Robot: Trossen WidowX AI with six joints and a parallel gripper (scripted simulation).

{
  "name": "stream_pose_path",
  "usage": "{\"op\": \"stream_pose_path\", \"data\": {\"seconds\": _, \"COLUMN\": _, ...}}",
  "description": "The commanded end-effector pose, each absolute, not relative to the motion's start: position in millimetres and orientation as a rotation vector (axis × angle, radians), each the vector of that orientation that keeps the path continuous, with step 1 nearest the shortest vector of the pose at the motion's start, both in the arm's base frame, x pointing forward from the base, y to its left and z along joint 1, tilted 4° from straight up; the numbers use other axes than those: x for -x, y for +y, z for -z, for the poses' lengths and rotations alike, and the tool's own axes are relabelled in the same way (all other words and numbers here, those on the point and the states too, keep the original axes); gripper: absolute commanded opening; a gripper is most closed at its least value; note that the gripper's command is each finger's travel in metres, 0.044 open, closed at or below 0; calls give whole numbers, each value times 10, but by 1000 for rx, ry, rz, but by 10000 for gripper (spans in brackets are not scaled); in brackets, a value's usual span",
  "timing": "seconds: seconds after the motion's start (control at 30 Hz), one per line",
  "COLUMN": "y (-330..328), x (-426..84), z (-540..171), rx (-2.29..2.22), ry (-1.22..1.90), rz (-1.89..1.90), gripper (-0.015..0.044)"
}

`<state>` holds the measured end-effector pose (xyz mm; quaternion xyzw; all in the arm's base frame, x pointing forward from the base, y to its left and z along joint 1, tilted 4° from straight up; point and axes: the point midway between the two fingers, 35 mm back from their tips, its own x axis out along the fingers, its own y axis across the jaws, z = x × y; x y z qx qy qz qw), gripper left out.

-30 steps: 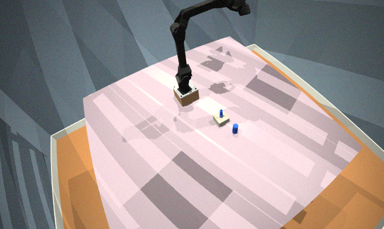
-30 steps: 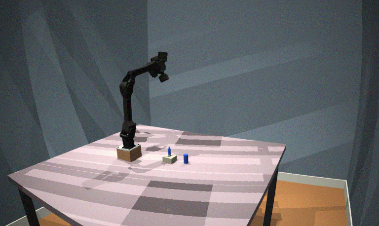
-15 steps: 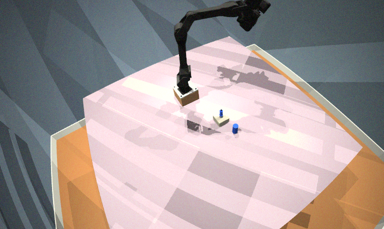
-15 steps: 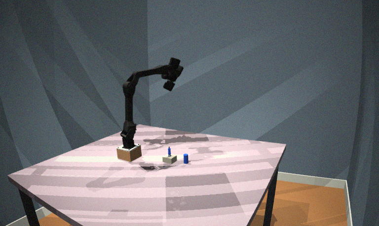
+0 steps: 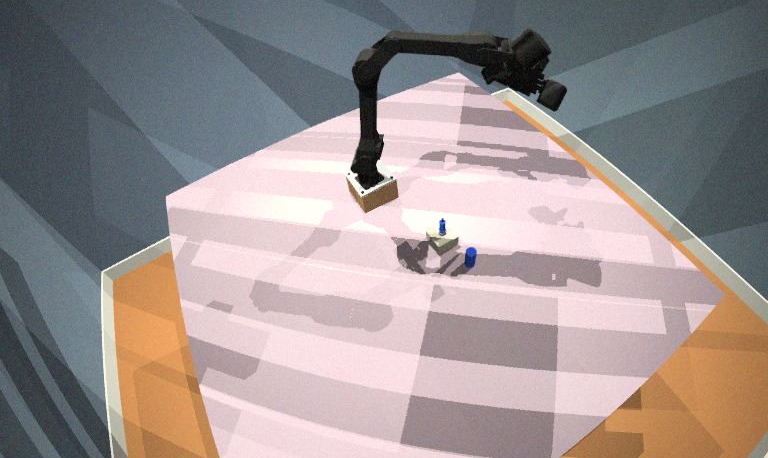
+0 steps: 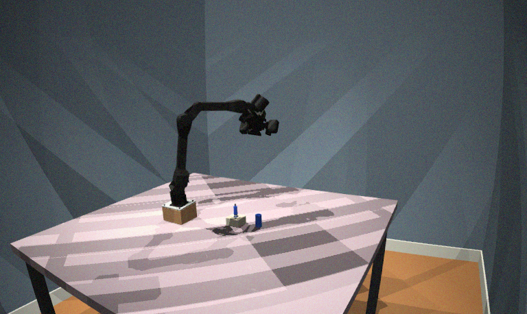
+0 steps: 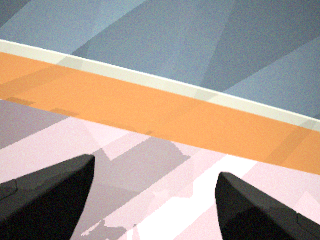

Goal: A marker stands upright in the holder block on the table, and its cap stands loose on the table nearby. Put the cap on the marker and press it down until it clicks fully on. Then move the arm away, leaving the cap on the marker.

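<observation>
A blue marker stands upright in the pale holder block, its narrow tip up and bare. The blue cap stands upright on the table, a little to the right of the block and apart from it. My gripper is open and empty, with a wide gap between its two dark fingers in the wrist view. It hangs high above the table, well above the marker and the cap, and touches neither. The marker, block and cap are not visible in the wrist view.
The arm rises from a brown base block left of the holder. The pink table is crossed by shadows and light bands. Its far edge, the orange floor and the wall show in the wrist view.
</observation>
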<state>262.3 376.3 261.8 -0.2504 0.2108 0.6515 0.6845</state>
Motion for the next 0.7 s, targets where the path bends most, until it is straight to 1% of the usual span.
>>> {"op": "stream_pose_path", "data": {"seconds": 0.0, "y": 3303, "x": -3054, "z": -2177, "rx": 288, "ry": 876, "rz": -1116, "gripper": 239}}
{"op": "stream_pose_path", "data": {"seconds": 0.13, "y": 2984, "x": -3266, "z": -1922, "rx": 76, "ry": 1089, "rz": -845, "gripper": 239}}
{"op": "stream_pose_path", "data": {"seconds": 0.3, "y": 2589, "x": -3451, "z": -1650, "rx": -169, "ry": 1268, "rz": -503, "gripper": 239}}
{"op": "stream_pose_path", "data": {"seconds": 0.5, "y": 2083, "x": -3596, "z": -1359, "rx": -441, "ry": 1385, "rz": -77, "gripper": 239}}
{"op": "stream_pose_path", "data": {"seconds": 0.67, "y": 1640, "x": -3647, "z": -1135, "rx": -675, "ry": 1411, "rz": 315, "gripper": 239}}
